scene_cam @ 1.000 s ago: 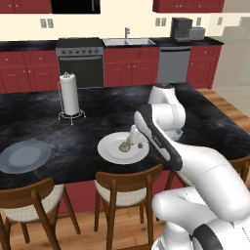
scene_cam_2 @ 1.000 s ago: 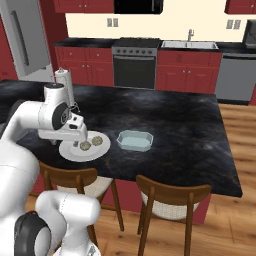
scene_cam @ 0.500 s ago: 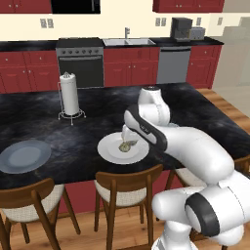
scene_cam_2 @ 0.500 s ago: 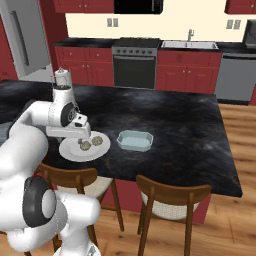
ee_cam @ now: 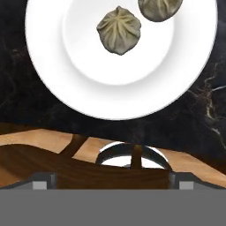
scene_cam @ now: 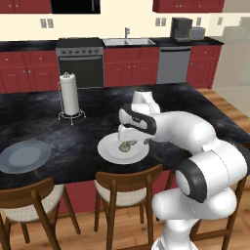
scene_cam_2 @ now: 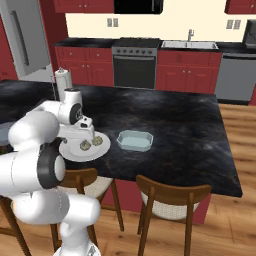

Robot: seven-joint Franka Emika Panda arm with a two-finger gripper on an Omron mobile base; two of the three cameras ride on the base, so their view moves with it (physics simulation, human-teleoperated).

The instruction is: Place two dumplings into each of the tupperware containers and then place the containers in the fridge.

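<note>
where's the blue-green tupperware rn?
Right base view: the blue-green tupperware sits on the black island counter, just right of the white plate.

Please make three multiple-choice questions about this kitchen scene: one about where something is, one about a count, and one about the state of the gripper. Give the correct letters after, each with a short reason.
1. Where do the dumplings lie?
A. on the white plate
B. in the pale blue container
C. on the grey plate

2. How many dumplings are on the white plate, as the hand view shows it?
A. none
B. two
C. five

3. What state is the gripper in?
A. shut on a dumpling
B. shut on the paper towel roll
C. open, holding nothing

Answers:
1. A: the dumplings sit on the white plate, while the pale blue container is empty.
2. B: two dumplings lie there, one cut by the picture's edge.
3. C: the gripper hangs above the plate with its fingers apart and nothing between them.
</note>
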